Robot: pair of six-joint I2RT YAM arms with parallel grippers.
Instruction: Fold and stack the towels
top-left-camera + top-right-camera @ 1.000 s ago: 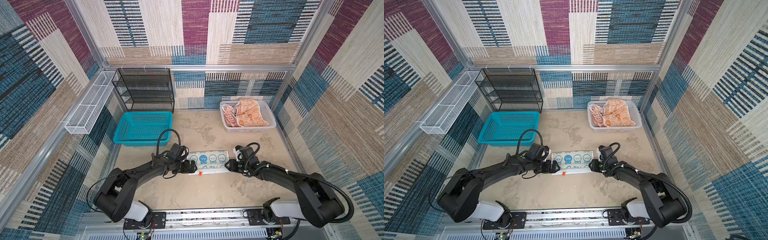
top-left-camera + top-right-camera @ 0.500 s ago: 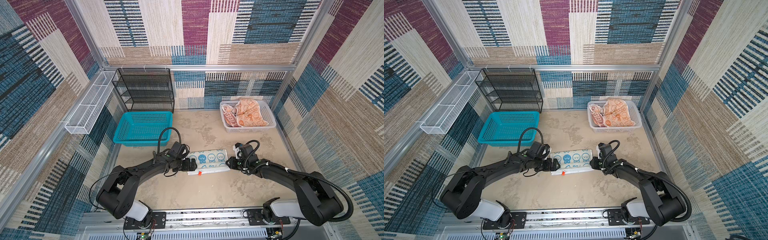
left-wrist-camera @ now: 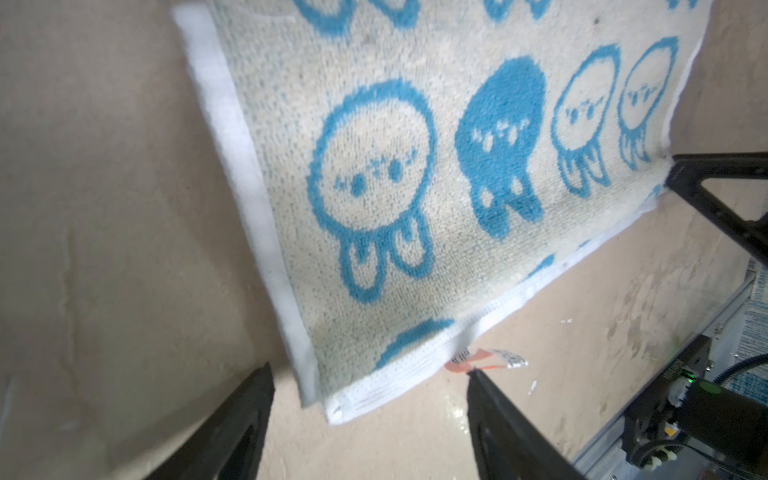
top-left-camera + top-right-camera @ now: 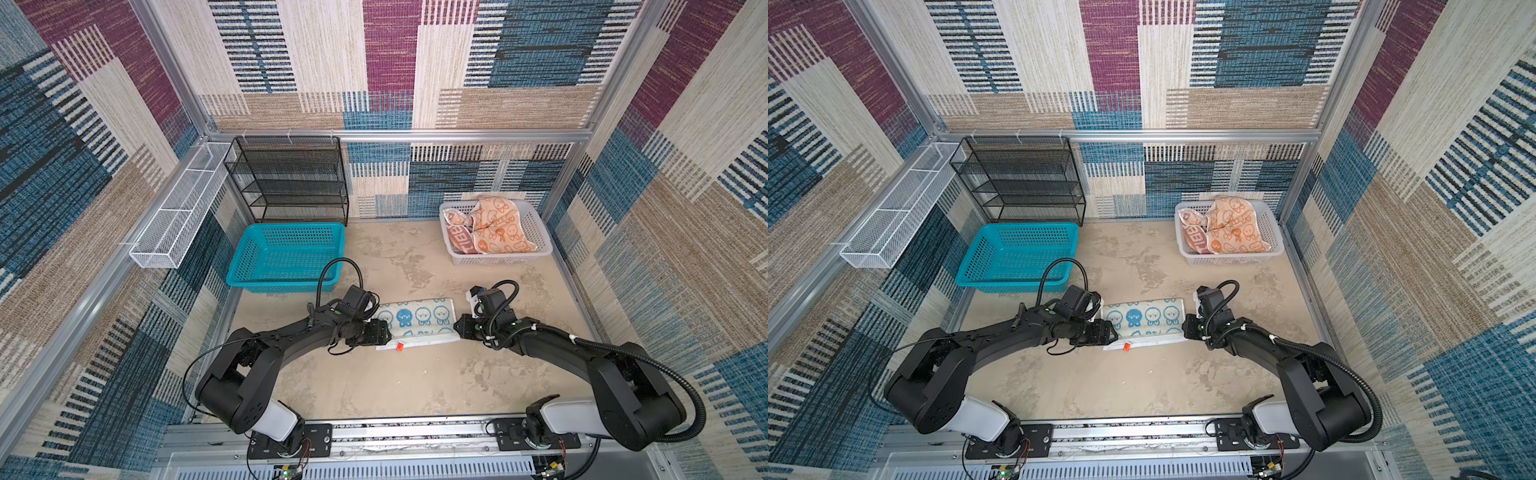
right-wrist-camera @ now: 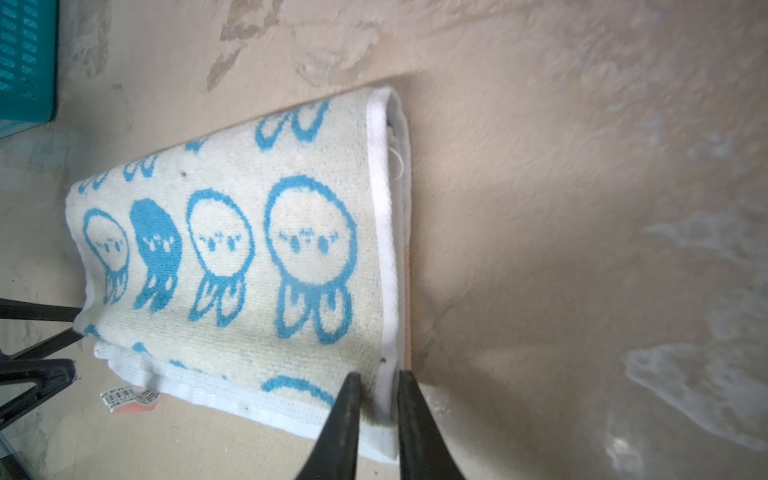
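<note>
Terry towel (image 4: pixel 415 322) lies half-folded; right tool (image 5: pixel 378 374) pinches one corner hem, left tool (image 3: pixel 368 369) straddles another, unclenched, for refolding.

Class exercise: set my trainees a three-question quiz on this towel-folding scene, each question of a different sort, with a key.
1. True or false: the orange towel lies in the white basket.
2. Fill in: the right gripper pinches the ___ hem of the blue-rabbit towel.
3. Whose jaws stand wide open? A the left gripper; B the right gripper.
Key: 1 true; 2 white; 3 A.
</note>
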